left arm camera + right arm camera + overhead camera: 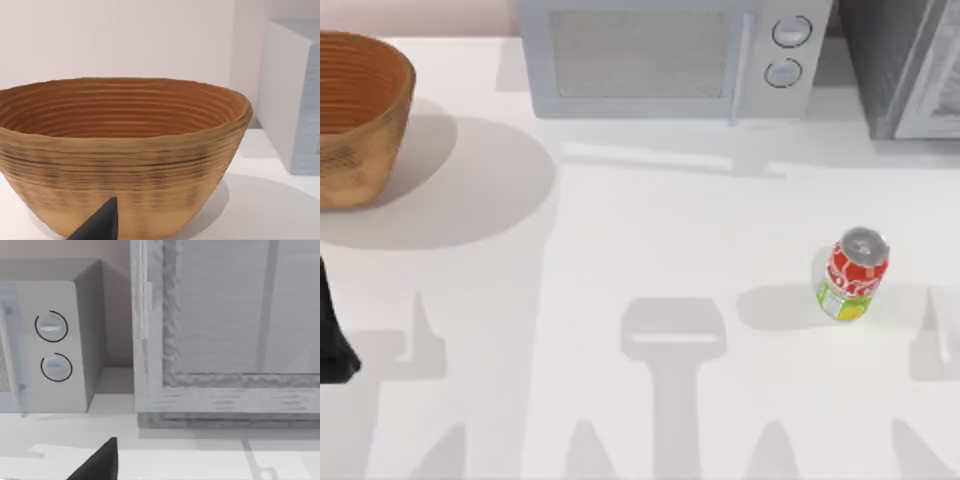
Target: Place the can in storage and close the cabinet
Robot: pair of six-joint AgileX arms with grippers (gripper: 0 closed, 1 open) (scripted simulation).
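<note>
**Can still out on the table, nothing grabbed yet**

So the can is standing upright on the right part of the table, well apart from everything else, silver top up. Nothing is touching it. Behind it at the back right corner sits the cabinet, and our right wrist view looks at its front panel, beside the microwave with its two round knobs. Whether the cabinet door is open enough to take the can, we honestly can't tell.

Far left there's a woven basket, and our left arm is parked at the left edge just in front of it. For both grippers, we can't tell how the fingers stand.

What we'd worry about: the can is narrow and light-looking, so an off-centre approach could tip or roll it. And the cabinet and microwave stand close together, so a wide swing could clip the microwave.
</note>
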